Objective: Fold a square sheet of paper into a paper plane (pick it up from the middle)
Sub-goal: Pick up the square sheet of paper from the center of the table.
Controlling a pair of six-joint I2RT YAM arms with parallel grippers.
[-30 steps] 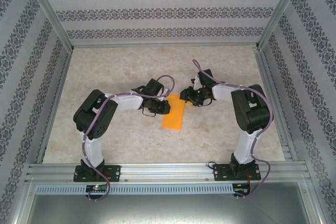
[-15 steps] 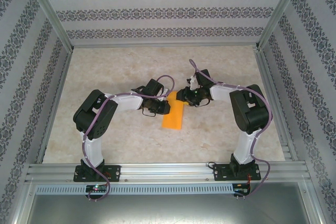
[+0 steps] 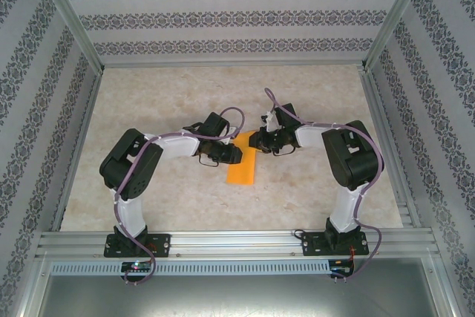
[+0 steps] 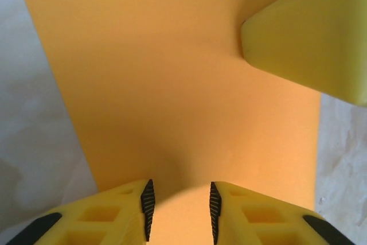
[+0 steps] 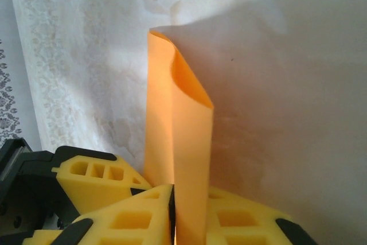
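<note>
Marbled table (image 3: 148, 109), patterned walls. Square sheet of paper (image 5: 178, 142), loosely doubled, at table centre; far end pinched in right tool (image 5: 174, 199). Left tool (image 4: 180, 205) jaws parted above it, gripping nothing. Your risk: pull now, and uncreased fold springs open or skews.
</note>
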